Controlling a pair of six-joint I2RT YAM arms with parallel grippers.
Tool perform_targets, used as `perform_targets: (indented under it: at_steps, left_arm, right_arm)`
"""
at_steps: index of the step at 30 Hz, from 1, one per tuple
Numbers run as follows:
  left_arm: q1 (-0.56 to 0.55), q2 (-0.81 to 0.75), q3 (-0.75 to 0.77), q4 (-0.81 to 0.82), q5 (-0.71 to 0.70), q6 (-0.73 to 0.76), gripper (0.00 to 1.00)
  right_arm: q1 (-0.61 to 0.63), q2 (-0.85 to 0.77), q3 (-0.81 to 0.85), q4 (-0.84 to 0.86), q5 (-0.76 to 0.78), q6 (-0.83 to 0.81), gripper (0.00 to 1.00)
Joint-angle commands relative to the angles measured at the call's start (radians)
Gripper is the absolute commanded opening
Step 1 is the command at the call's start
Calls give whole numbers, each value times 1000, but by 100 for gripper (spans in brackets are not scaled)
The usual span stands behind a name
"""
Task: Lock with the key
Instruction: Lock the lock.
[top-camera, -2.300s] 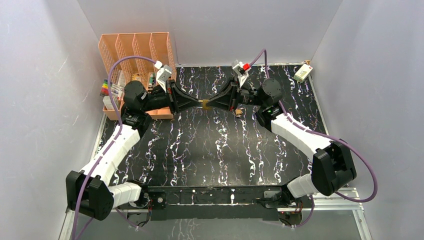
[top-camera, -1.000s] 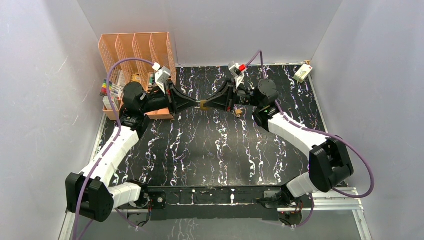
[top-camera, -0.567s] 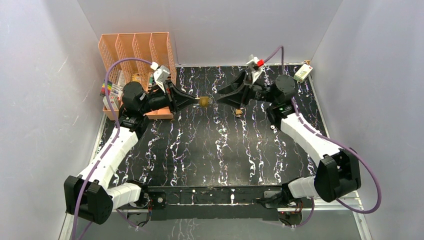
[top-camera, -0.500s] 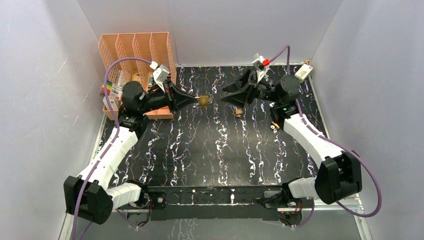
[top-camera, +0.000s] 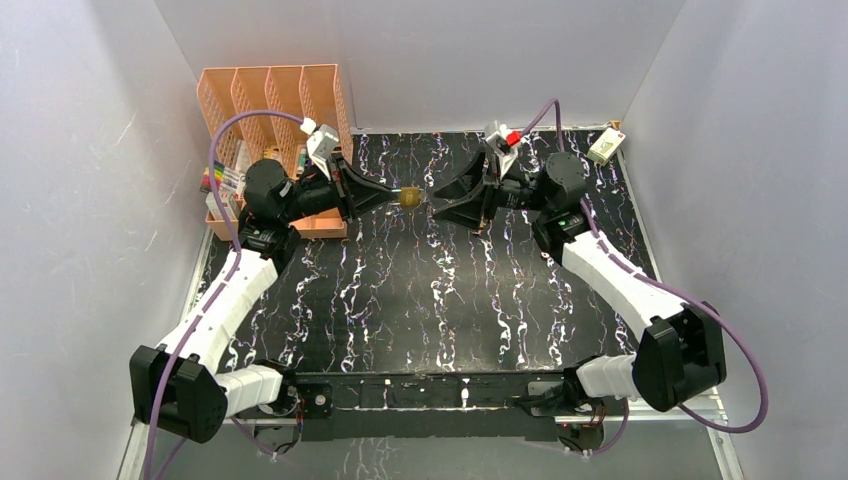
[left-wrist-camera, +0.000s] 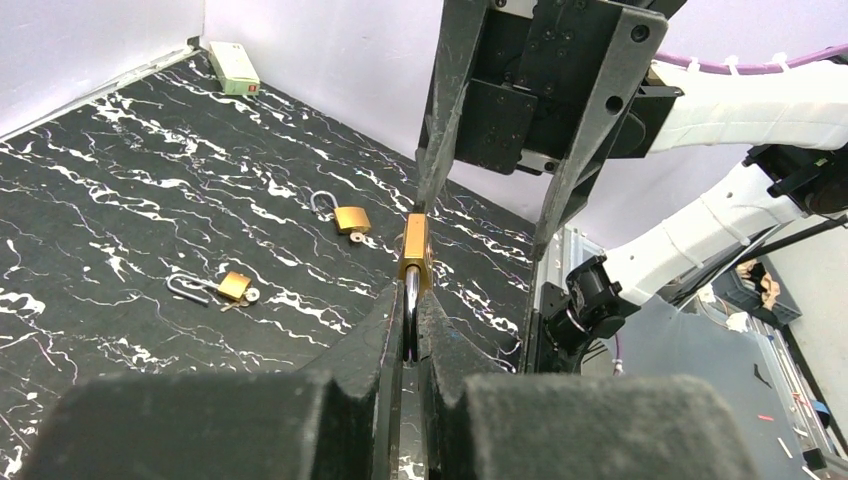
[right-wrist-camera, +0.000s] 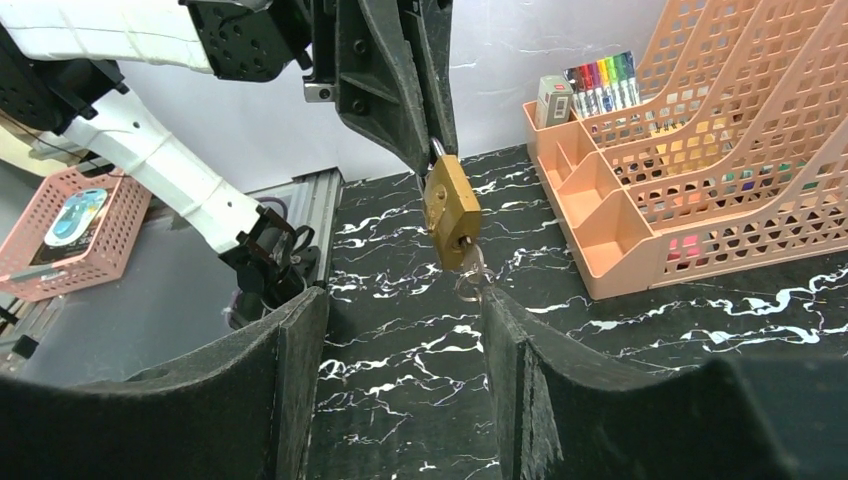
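My left gripper (top-camera: 393, 193) is shut on the shackle of a brass padlock (top-camera: 408, 196) and holds it in the air above the far middle of the table. In the left wrist view the padlock (left-wrist-camera: 414, 250) sticks out past my closed fingertips (left-wrist-camera: 409, 300). A key with a ring (right-wrist-camera: 470, 272) hangs from the padlock's lower end (right-wrist-camera: 450, 210). My right gripper (top-camera: 440, 198) is open and empty, facing the padlock from the right. Its right fingertip (right-wrist-camera: 492, 300) is just under the key ring, and its gap midpoint (right-wrist-camera: 400, 298) lies left of the key.
Two more brass padlocks (left-wrist-camera: 350, 218) (left-wrist-camera: 233, 286) lie on the black marbled table; one shows in the top view (top-camera: 478, 224). An orange file organizer (top-camera: 275, 100) with markers (right-wrist-camera: 600, 75) stands at the far left. A small white box (top-camera: 606, 146) sits in the far right corner.
My right gripper was closed against the padlock, then opened and pulled back to the right. It has now come back close to the padlock, still open. My left gripper kept hold.
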Motion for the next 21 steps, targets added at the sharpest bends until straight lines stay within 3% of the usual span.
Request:
perform_targets:
  at_steps: [1,20,21]
  left_arm:
    - [3,-1,63,50,27,-17,0]
    - [3,11,63,48,37,-21,0]
    - [3,10,62,47,37,-20,0]
  right_arm:
    - [10,17,54,5,24,-45,65]
    - [46,96,121,3,33,-72,62]
    - [46,98,123,3,30,-74,59]
